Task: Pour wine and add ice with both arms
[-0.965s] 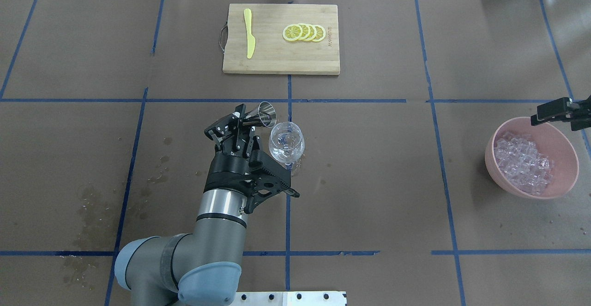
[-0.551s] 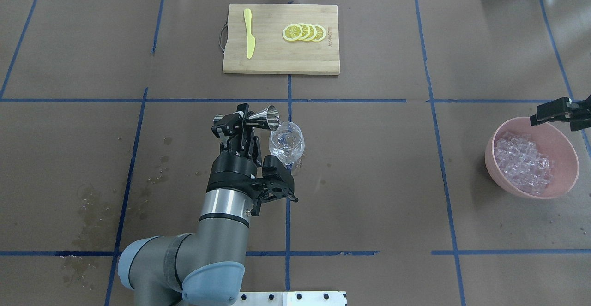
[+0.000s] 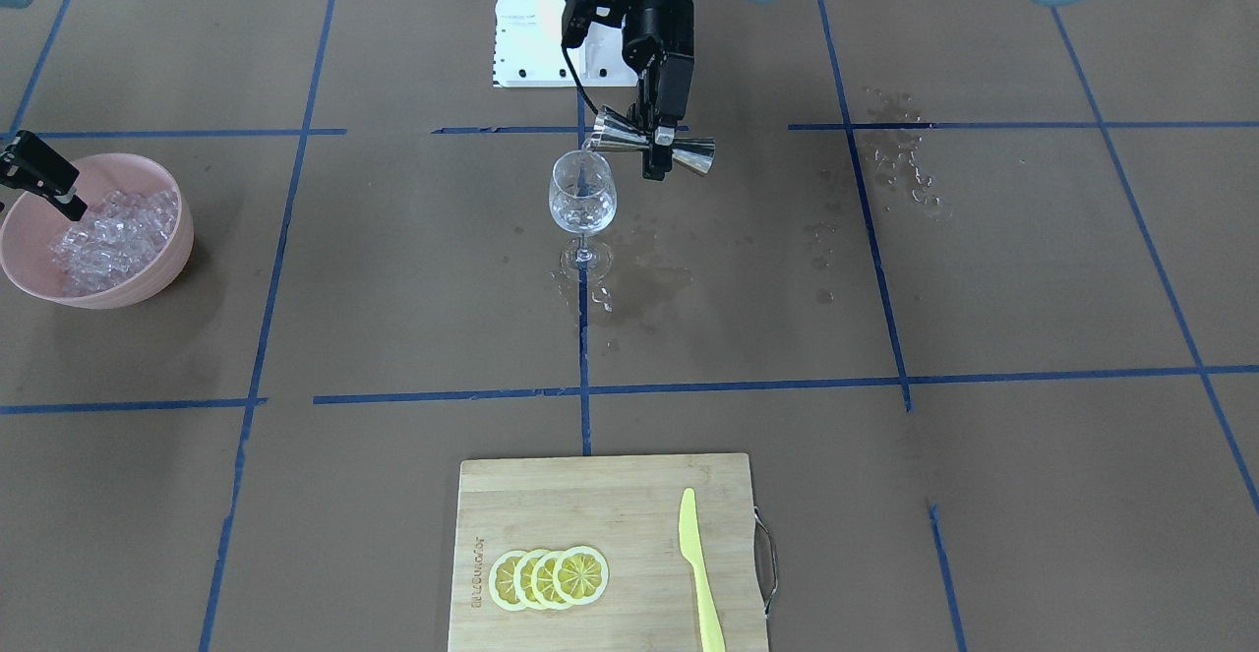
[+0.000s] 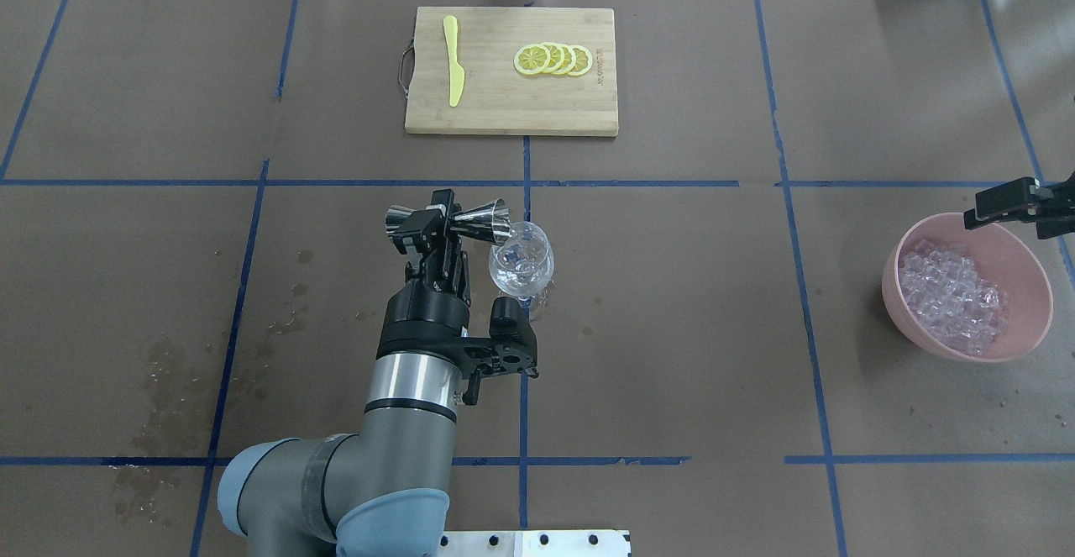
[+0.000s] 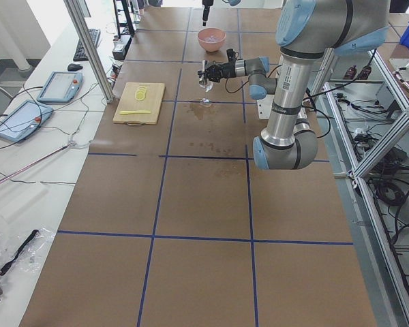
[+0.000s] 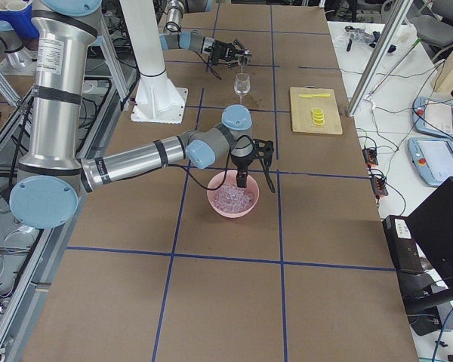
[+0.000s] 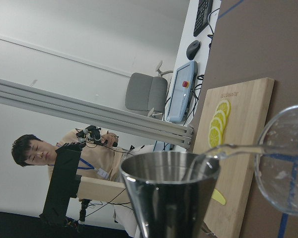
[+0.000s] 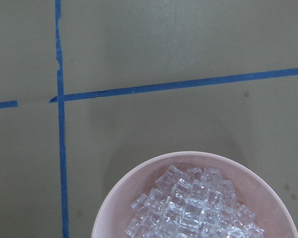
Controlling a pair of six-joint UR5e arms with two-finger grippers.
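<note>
Mid-frame, my left gripper [image 4: 440, 223] pinches the tipped jigger [image 4: 487, 219], wine [image 7: 238, 148] streaming into the wine glass [image 4: 521, 259]. Far right, my right gripper [image 4: 1020, 211] hangs spread above ice [image 4: 949, 301]. Stamp [image 4: 600, 68] on cutting board [image 4: 504, 112] illegible.

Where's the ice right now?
In the overhead view, the ice is heaped in the pink bowl near the table's right edge, far to the right of the wine glass.

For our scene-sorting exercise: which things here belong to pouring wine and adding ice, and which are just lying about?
In the job: left end effector, jigger, wine, wine glass, ice, pink bowl.
Lying about: cutting board, lemon slices, yellow knife.
</note>
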